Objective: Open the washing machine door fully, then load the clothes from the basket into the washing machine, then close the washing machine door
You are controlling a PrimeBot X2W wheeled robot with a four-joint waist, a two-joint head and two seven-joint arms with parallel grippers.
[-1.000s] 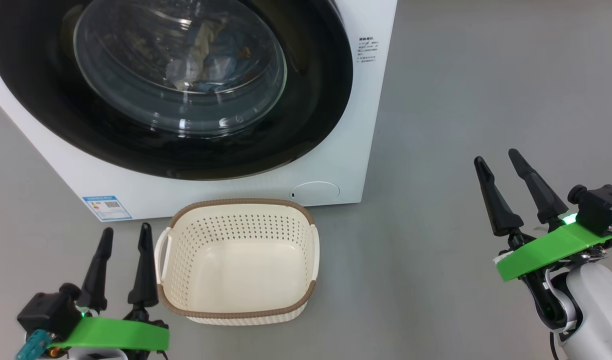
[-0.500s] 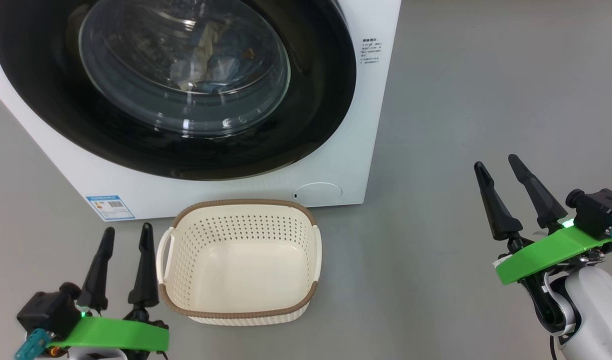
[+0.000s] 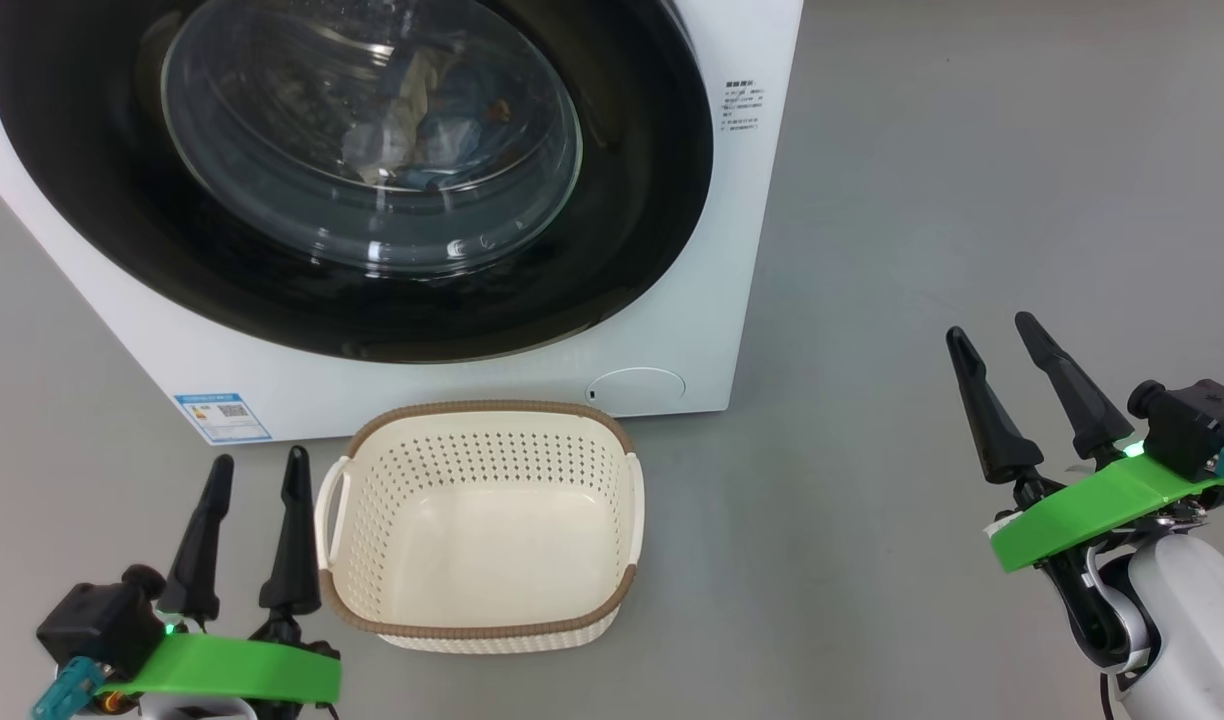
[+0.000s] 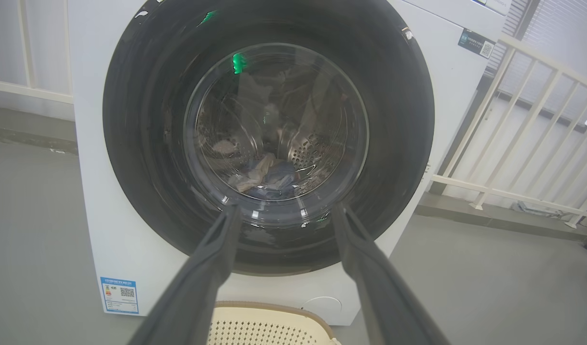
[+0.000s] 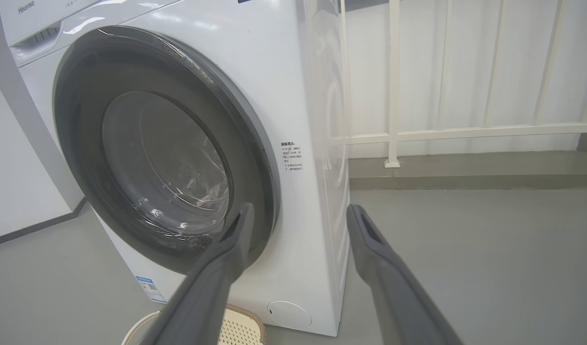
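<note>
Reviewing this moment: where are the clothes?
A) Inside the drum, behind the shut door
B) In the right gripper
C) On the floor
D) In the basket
A: the clothes show through the glass of the shut washing machine door, while the basket holds nothing.

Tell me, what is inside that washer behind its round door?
Through the glass of the shut door, crumpled blue and cream clothes lie low in the steel drum. The door's black ring and glare cover the rest, so I cannot count the pieces.
</note>
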